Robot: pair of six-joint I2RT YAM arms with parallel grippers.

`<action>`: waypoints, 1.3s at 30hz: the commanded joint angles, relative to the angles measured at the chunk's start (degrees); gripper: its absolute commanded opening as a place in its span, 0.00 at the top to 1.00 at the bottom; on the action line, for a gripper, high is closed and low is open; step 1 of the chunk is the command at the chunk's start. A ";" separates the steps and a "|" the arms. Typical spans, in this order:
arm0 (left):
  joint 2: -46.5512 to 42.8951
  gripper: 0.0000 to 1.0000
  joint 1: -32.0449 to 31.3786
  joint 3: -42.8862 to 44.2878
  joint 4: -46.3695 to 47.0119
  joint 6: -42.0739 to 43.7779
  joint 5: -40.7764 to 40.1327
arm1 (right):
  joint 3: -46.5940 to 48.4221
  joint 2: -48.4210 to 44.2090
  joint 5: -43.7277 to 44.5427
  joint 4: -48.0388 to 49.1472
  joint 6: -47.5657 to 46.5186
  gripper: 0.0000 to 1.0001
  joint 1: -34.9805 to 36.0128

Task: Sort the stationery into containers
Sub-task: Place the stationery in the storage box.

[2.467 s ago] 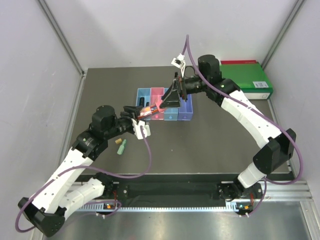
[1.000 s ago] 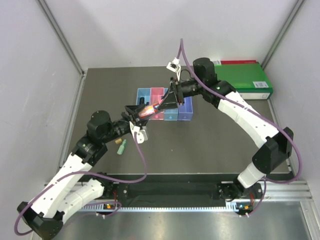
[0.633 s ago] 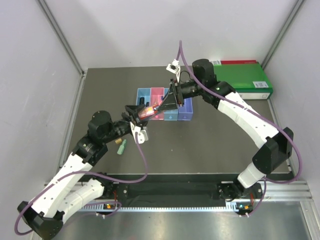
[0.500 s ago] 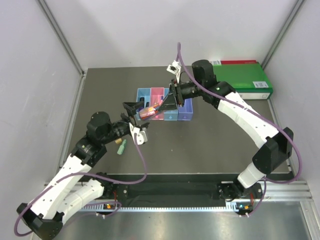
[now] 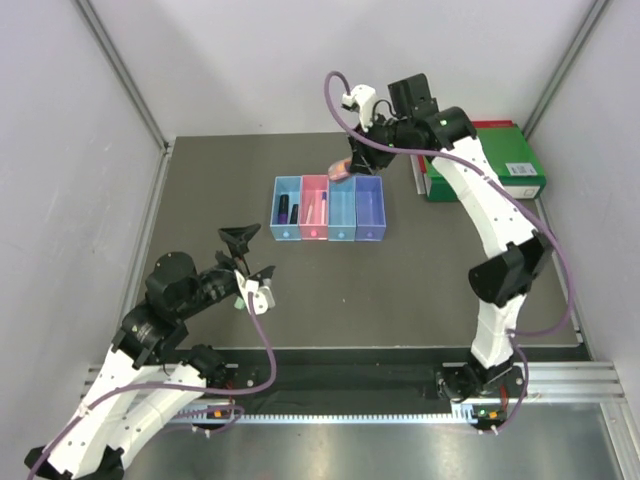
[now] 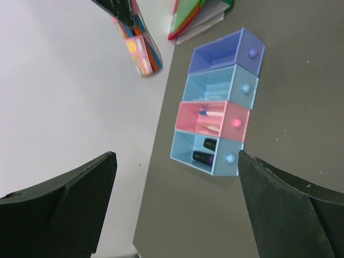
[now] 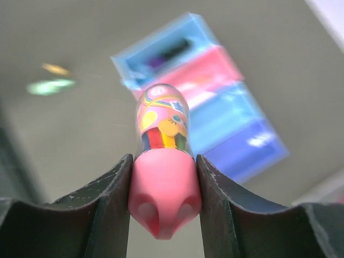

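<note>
With its fingers pinched against the pink cap end of a stubby patterned marker (image 7: pixel 161 121), the right gripper (image 7: pixel 164 200) holds that piece raised over the far side of the containers (image 5: pixel 370 210), the barrel jutting free beyond the tips. The marker looks light, rigid and glossy, so the thick cap seems the safer hold, since the smooth barrel could slip or swivel. The left gripper (image 6: pixel 172 204) stands spread wide and empty, well back from the row.

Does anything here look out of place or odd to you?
One thing stands out: a fat pen with a pink end and rainbow stripes is up in the air, pinched in the right gripper, near the row of boxes rather than lying in one.
</note>
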 commanded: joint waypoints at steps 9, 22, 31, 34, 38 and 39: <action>-3.19 0.01 -0.12 5.24 -10.41 -1.80 -9.28 | 6.44 9.23 17.69 -21.18 -28.94 1.00 -3.35; -4.77 0.01 -0.12 6.38 -11.20 -1.98 -13.32 | 5.47 11.51 13.65 -15.47 -28.42 1.00 -4.23; -4.95 0.01 -0.12 6.39 -11.99 -1.89 -14.12 | 4.51 14.32 11.97 -13.36 -27.36 1.00 -3.61; -4.95 0.01 -0.12 6.47 -11.99 -2.07 -14.30 | 2.66 15.03 11.89 -12.22 -27.62 1.00 -3.61; -4.78 0.01 -0.12 6.47 -12.08 -1.81 -14.73 | 1.43 15.64 11.01 -11.33 -27.63 1.00 -3.62; -4.69 0.01 -0.20 6.47 -12.17 -1.72 -14.73 | 1.51 16.25 10.66 -11.25 -27.54 1.00 -3.61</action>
